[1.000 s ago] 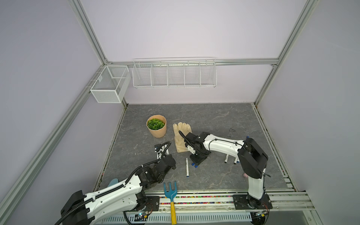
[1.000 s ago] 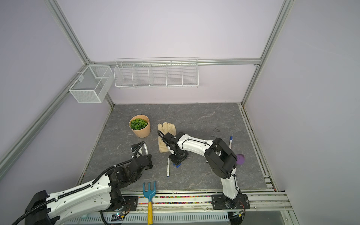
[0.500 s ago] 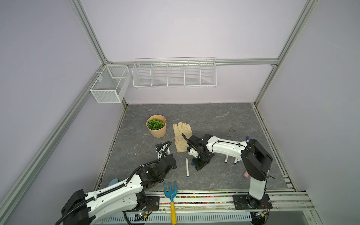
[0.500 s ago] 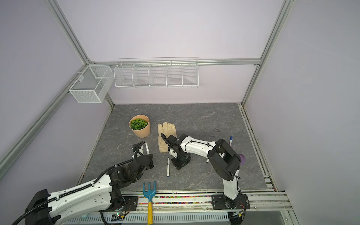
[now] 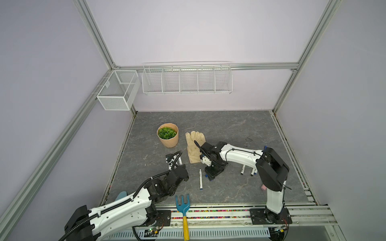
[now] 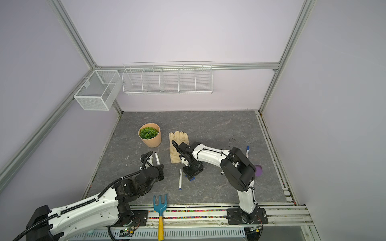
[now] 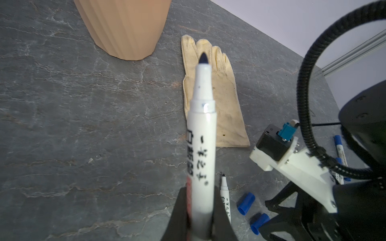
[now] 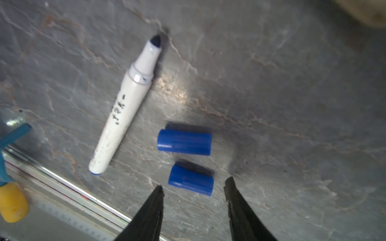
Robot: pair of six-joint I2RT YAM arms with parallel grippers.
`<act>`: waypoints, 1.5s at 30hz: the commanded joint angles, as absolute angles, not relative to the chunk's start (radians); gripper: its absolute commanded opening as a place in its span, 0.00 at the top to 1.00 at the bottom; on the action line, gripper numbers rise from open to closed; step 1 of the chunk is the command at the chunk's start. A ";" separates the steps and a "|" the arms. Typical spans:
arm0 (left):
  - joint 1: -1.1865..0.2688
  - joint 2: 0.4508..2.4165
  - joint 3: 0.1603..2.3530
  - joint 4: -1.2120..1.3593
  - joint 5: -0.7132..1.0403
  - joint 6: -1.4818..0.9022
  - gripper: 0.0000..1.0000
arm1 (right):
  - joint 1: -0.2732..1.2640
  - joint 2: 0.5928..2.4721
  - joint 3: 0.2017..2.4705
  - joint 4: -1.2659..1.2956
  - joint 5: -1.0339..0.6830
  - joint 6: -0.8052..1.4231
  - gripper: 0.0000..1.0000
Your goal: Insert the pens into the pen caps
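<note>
The left gripper point(image 7: 199, 210) is clamped tight on the barrel of the held pen point(image 7: 201, 146). This pen is uncapped, and its dark tip points far, towards the glove point(image 7: 215, 100). The right gripper point(image 8: 194, 184) hangs low over the table point(image 5: 229, 129), right of centre. Its jaws stand partly open and straddle the first blue cap point(image 8: 191, 182) with a gap on each side, so nothing is gripped. The second blue cap point(image 8: 184, 141) lies just beside the first. The loose pen point(image 8: 123, 108), also uncapped, lies flat on the table just left of both caps. In a top view, a further pen point(image 5: 242, 170) and another pen point(image 5: 253, 172) lie under the right arm, to the right of the gripper. Whether either of these carries a cap is too small to tell. Progress assessment: no pen is visibly joined to a cap, so the task appears to be at an early stage. The step in hand appears to be closing on the first blue cap and lifting it, then mating it with the held pen. The loose pen and the second blue cap are left to pair afterwards.
</note>
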State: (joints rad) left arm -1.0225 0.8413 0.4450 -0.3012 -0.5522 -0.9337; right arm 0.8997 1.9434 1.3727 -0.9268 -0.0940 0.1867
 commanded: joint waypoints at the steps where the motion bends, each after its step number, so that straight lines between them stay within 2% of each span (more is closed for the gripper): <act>1: -1.020 0.829 0.449 -0.317 -0.568 -0.939 1.00 | 0.931 1.979 1.394 -0.950 -0.015 0.189 0.47; 10: -1.020 0.833 0.453 -0.316 -0.565 -0.937 1.00 | 0.974 1.978 1.371 -0.987 0.107 0.189 0.46; 19: -1.020 0.864 0.463 -0.296 -0.553 -0.927 1.00 | 0.936 1.860 1.237 -0.977 0.204 0.254 0.45; 25: -1.020 0.907 0.483 -0.267 -0.534 -0.896 1.00 | 0.883 1.746 1.149 -0.915 0.120 0.232 0.45; 28: -1.020 0.935 0.497 -0.256 -0.525 -0.883 1.00 | 0.861 1.689 1.111 -0.862 -0.010 0.209 0.45; 33: -1.020 0.966 0.509 -0.232 -0.514 -0.875 1.00 | 0.841 1.721 1.104 -0.838 -0.153 0.210 0.46; 45: -1.020 0.936 0.491 -0.245 -0.518 -0.884 1.00 | 0.810 1.803 1.127 -0.873 -0.111 0.246 0.48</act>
